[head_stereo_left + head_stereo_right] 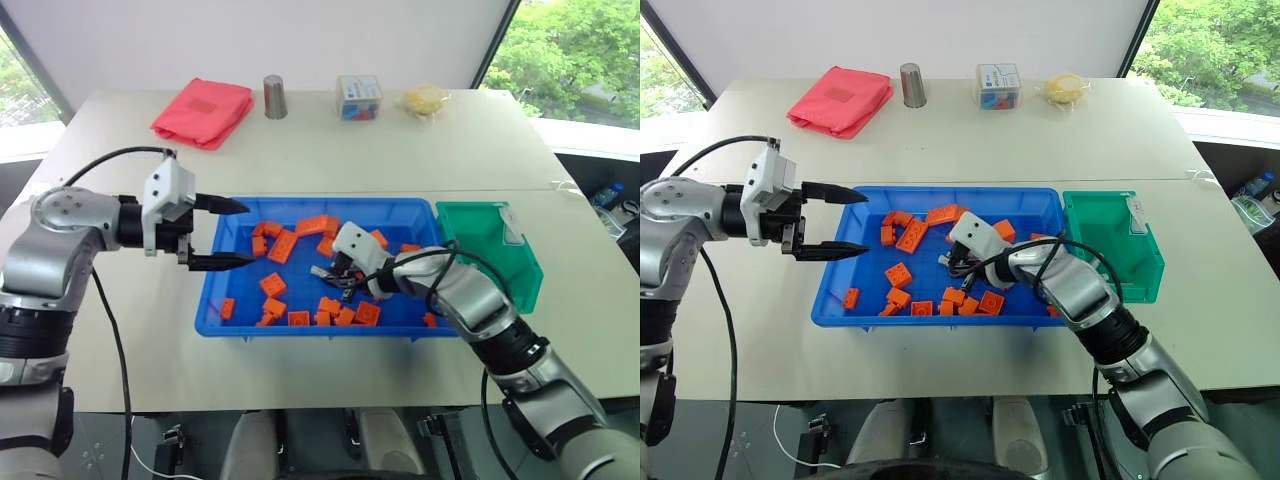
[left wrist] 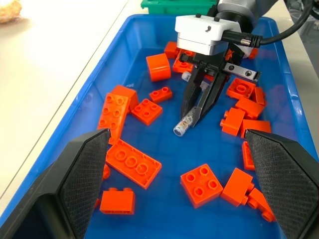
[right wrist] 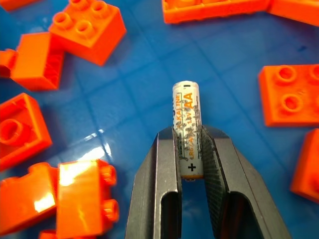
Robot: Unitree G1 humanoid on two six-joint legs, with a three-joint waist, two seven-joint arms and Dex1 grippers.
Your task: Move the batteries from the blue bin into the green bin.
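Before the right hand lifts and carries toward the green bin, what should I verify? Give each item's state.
1. Right hand shut on the battery: ok.
2. Battery between both fingers, one end sticking out: ok.
3. No orange bricks caught in the grip: ok.
4. Left hand open at the blue bin's left end, off the path: ok.
5. Green bin beside the blue bin: ok.
6. Green bin's contents: cannot tell.

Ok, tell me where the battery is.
The battery sits clamped between the right gripper fingers, low inside the blue bin, among orange bricks.
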